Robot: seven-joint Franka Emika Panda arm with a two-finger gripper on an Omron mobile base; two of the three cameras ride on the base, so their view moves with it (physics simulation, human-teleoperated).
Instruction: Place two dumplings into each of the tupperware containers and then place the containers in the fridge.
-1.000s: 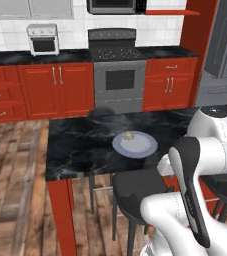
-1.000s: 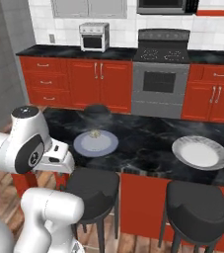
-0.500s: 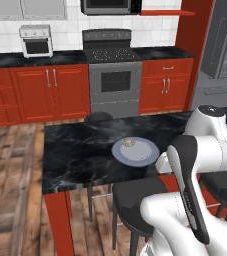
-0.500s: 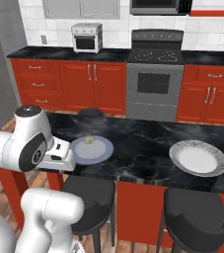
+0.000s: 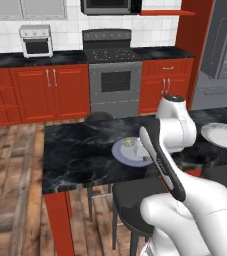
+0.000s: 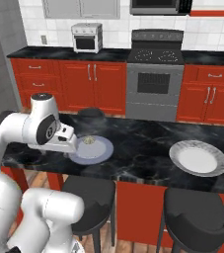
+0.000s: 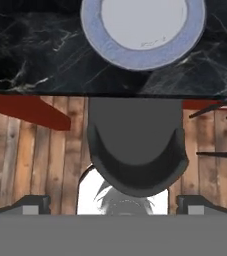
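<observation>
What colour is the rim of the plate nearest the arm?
Pale grey-blue around a lighter grey centre; the plate shows best in the hand view.

You see a round blue plate (image 7: 142,32) on the black counter (image 6: 148,148), with a dark stool (image 7: 136,150) below it.

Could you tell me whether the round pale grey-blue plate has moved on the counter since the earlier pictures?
No. The round pale grey-blue plate lies on the same spot of the black marble counter; the camera moved.

Dumpling (image 5: 129,142) on plate (image 5: 126,155), stool (image 7: 137,150) below counter (image 5: 80,150).
</observation>
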